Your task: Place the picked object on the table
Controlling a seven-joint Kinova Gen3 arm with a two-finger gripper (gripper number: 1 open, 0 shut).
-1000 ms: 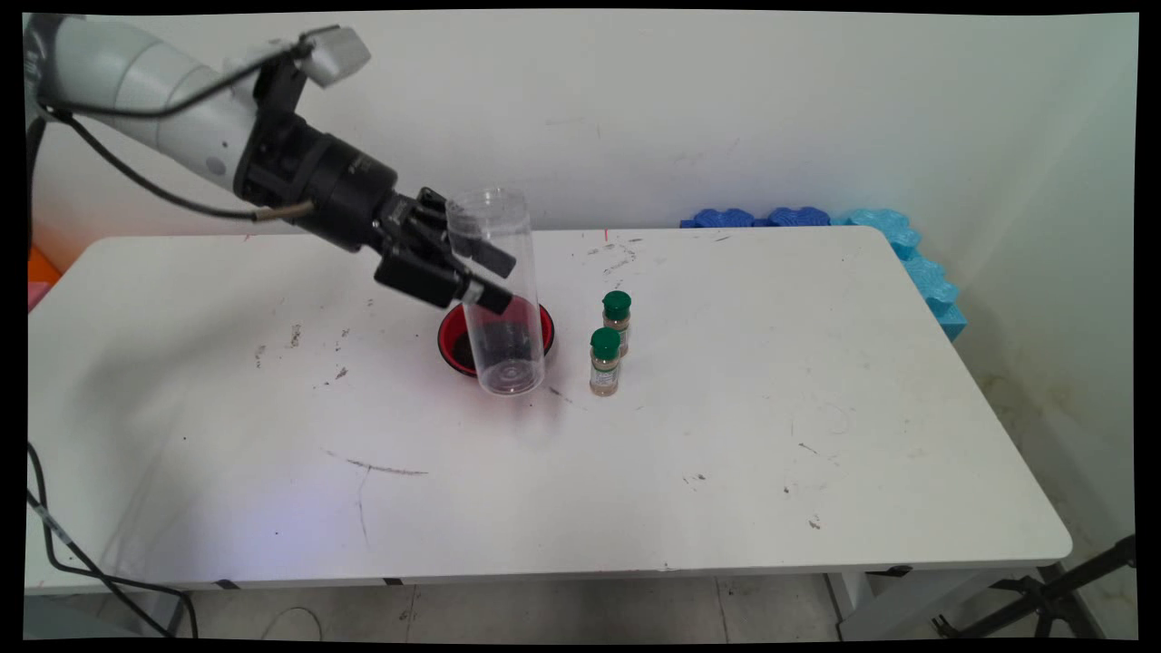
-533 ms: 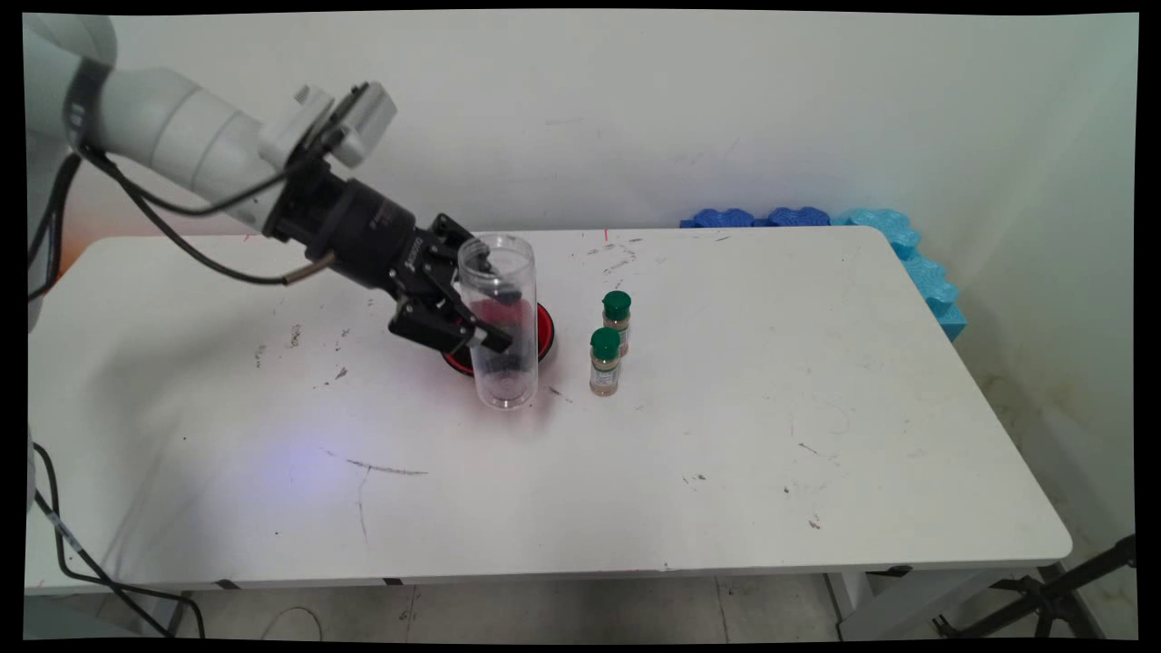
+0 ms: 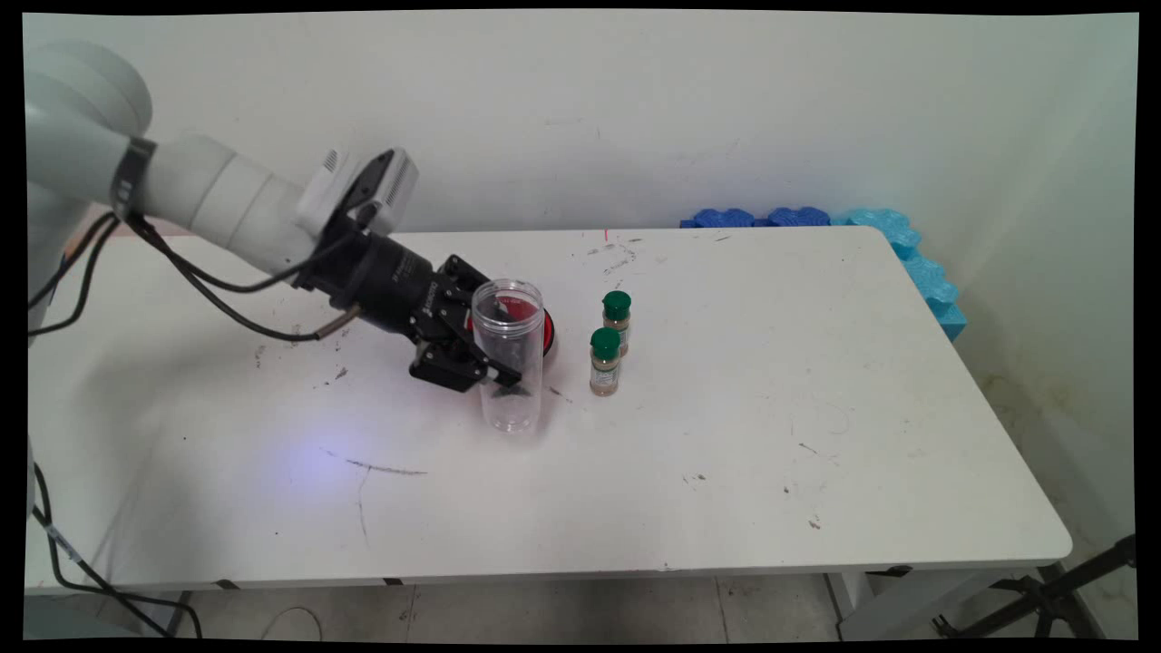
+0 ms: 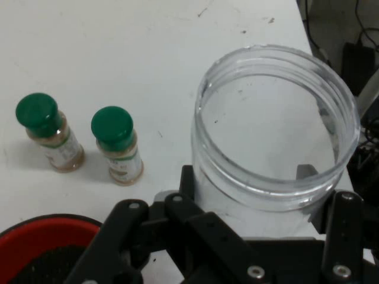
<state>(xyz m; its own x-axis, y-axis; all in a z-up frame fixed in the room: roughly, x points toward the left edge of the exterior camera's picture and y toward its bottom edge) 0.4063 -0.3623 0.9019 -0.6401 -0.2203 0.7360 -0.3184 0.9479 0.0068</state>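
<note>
— From above the table, what's the gripper [image 3: 494, 372] got?
— Clamped on a clear, smooth plastic cylinder [image 3: 510, 355], upright, with the round red bowl [image 3: 547, 328] at its twelve o'clock.
— And along the hand?
— Jar rim open, glossy; two green-capped spice bottles [image 4: 116, 147] at nine o'clock.

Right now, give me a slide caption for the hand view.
Tool shut on clear jar, red bowl and two spice bottles alongside.
</note>
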